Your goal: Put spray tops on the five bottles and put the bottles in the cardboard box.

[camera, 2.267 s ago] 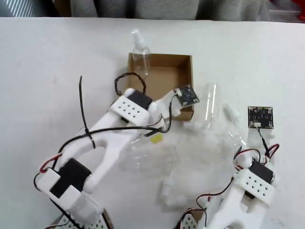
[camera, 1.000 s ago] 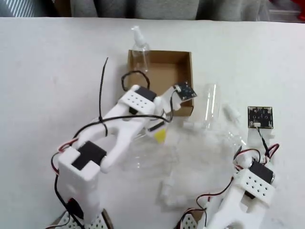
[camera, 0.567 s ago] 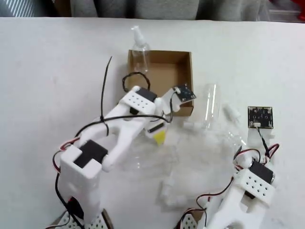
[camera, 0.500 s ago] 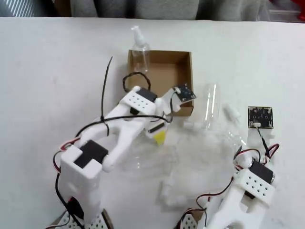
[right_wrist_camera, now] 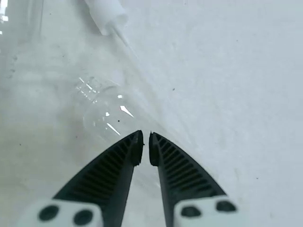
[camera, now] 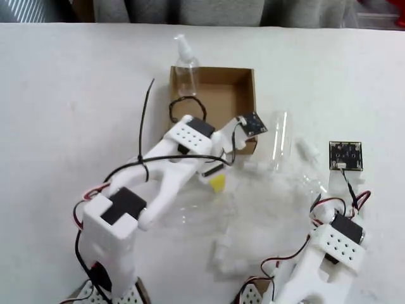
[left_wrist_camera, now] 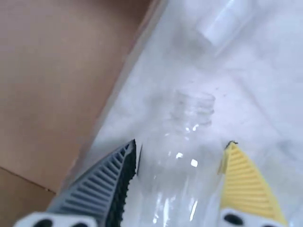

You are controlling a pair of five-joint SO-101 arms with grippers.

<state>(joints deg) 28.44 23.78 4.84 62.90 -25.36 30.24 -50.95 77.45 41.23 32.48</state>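
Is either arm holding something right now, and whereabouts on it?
The left end effector grips a clear, capless plastic bottle across its shoulder, just below the neck, as far as the views show. The right end effector is shut, holding nothing.

Brown cardboard box (camera: 218, 101); clear capless bottle (left_wrist_camera: 191, 113); white counter (camera: 63, 95). Jaws of left gripper (left_wrist_camera: 182, 153): one ribbed grey, one ribbed yellow. Jaws of right gripper (right_wrist_camera: 145, 147): ribbed black.

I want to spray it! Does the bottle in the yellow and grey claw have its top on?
Off. The bottle in the left gripper shows a bare, open threaded neck.
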